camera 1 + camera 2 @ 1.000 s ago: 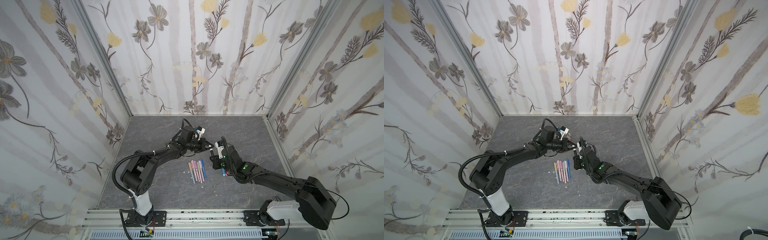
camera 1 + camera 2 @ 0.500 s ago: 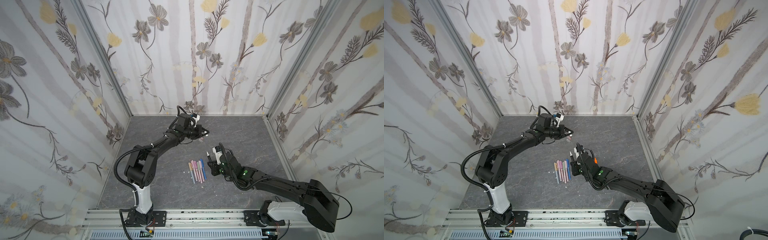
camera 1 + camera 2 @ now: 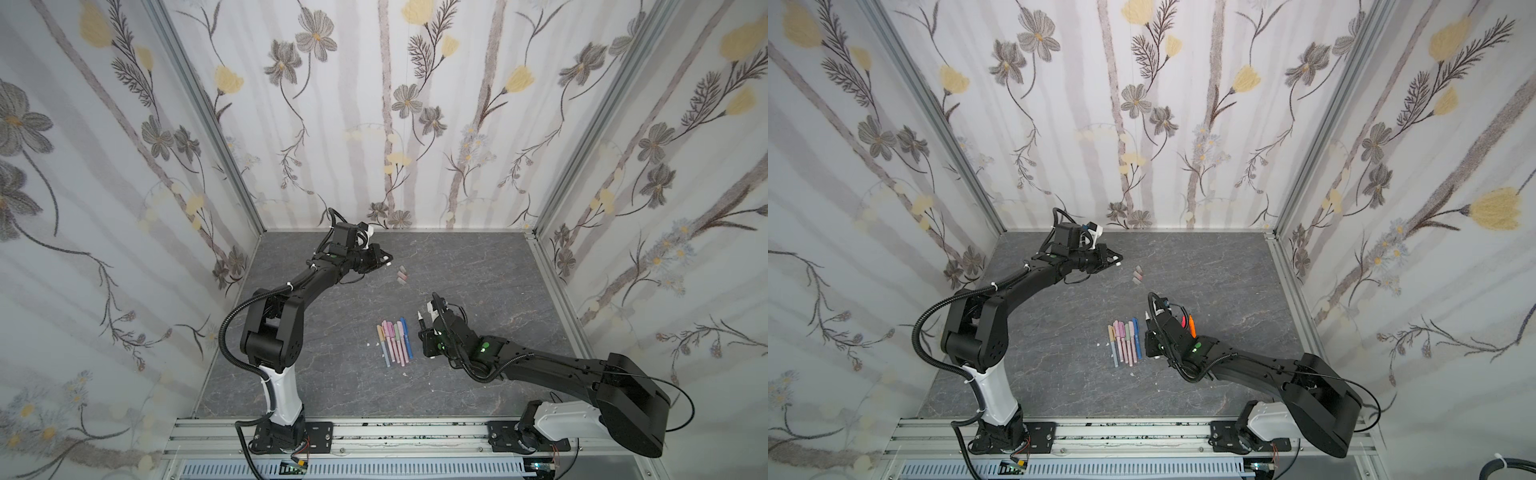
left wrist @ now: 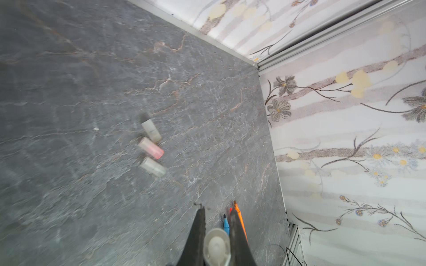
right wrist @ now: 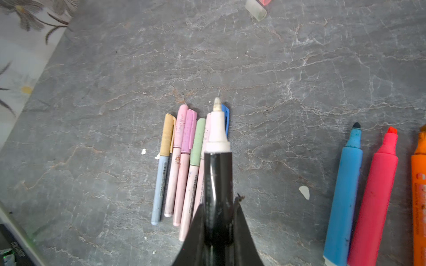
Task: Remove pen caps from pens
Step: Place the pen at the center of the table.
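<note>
- L gripper [image 4: 216,213]: fingers pinched tight on white cap [image 4: 216,247], round end toward wrist cam. Held near back of table [image 3: 478,266], left of ctr.
- Loose caps [image 4: 151,148]: 3 lying close side by side on table, 2 grey-white w/ a pink one between. Near L gripper, apart from it. Seen in both top views too.
- R gripper [image 5: 220,205]: clamped on barrel of b/w marker [image 5: 217,138]. Cap off, pale nib bare, pointing toward back wall. Just right of thin pens.
- Thin pens [image 5: 184,161]: 6 in a tight row on table, mid-front. All capped: tan, pink, lilac, green, pale pink, blue.
- Thick markers [image 5: 373,188]: blue, red-pink, orange, all uncapped. Side by side on table at R gripper's right, mostly hidden by arm in top views.
</note>
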Tool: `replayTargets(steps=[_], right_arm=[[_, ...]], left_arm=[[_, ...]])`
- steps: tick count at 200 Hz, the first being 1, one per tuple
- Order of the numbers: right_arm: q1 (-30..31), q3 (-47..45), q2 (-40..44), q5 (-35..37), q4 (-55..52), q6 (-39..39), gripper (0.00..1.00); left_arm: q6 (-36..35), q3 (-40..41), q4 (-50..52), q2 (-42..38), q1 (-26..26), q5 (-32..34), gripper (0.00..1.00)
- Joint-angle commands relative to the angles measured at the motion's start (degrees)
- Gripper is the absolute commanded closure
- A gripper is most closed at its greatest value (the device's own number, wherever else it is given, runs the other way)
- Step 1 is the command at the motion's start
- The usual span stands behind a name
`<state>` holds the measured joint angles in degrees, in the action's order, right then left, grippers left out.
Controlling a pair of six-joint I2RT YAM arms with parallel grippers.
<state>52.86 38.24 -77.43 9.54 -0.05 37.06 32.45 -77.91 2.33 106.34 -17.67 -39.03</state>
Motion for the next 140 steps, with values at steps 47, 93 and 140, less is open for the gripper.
replayTargets(steps=[47,93,140], right_arm=[[-0.7,11.4,-13.3,7.9,-11.1,3.0,1.0],[-1.6,14.4,-20.3,11.1,-14.6,2.8,1.0],[-2.1,14.3,-21.6,13.6,-17.0,2.6,0.94]], left_arm=[[-2.1,10.0,-2.4,-5.2,2.6,-1.7,1.0],[-1.9,13.1,-3.9,-6.3,3.3,-3.1,1.0],[-2.1,13.9,-4.0,-6.2,3.3,-3.4,1.0]])
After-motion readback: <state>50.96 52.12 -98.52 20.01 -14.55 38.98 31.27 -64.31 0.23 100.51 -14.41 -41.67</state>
